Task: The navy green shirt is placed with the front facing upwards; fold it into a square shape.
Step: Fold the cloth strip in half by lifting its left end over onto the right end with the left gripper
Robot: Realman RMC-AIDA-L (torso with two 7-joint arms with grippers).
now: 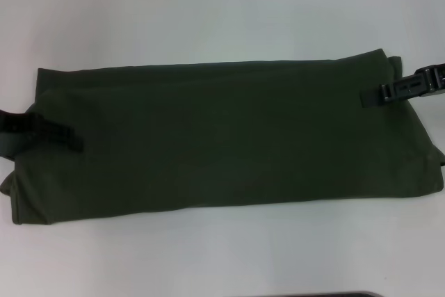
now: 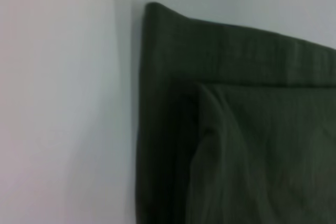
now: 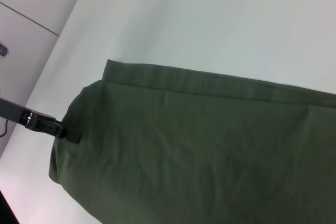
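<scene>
The navy green shirt [image 1: 229,137] lies folded into a long flat band across the white table [image 1: 222,5], plain side up with no lettering showing. My left gripper [image 1: 73,140] reaches in over the band's left end and lies on the cloth. Over the band's right end, near its far corner, my right gripper [image 1: 368,97] rests on the cloth in the same way. The left wrist view shows a layered corner of the shirt [image 2: 236,145] beside bare table. In the right wrist view the shirt [image 3: 210,145] fills the lower half, with the left gripper [image 3: 73,136] at its far end.
White tabletop surrounds the shirt on all sides. The table's edge [image 3: 47,24] and a grey floor beyond it show in the right wrist view. A dark strip [image 1: 348,294] sits at the near edge of the head view.
</scene>
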